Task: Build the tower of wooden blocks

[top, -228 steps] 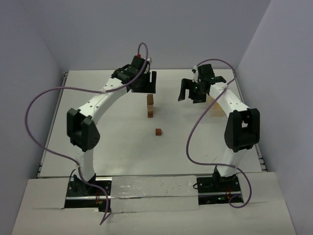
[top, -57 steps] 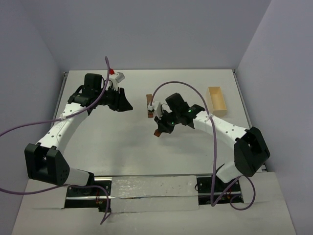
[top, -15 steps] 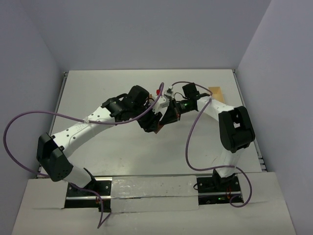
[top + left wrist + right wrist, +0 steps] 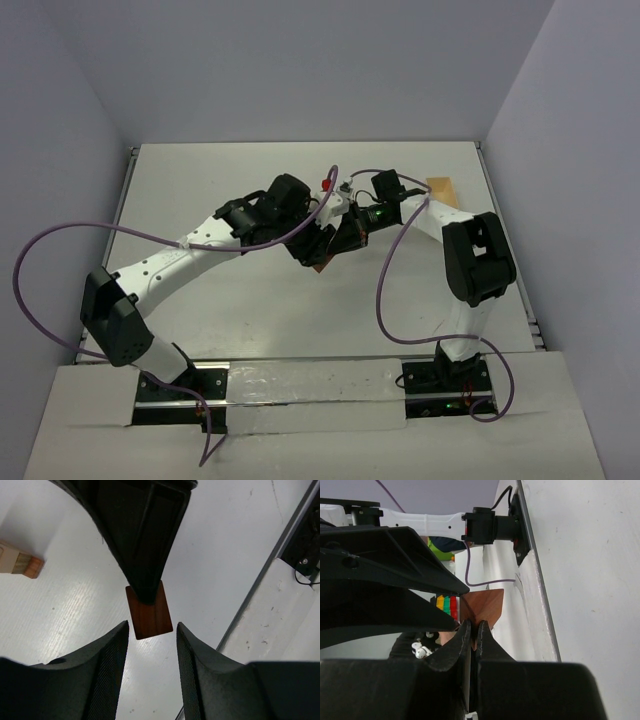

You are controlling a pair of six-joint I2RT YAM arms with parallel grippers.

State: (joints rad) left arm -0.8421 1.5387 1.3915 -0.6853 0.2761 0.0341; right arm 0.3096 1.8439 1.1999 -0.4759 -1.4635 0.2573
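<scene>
Between left fingers, block seemingly upright

No lettering, label, brand name, number or sign can be read anywhere in the overhead view or in either wrist camera view.

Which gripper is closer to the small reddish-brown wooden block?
Right. The right gripper is shut on the reddish-brown wooden block at its edge; the left gripper straddles it, slim gaps showing on either side.
</scene>
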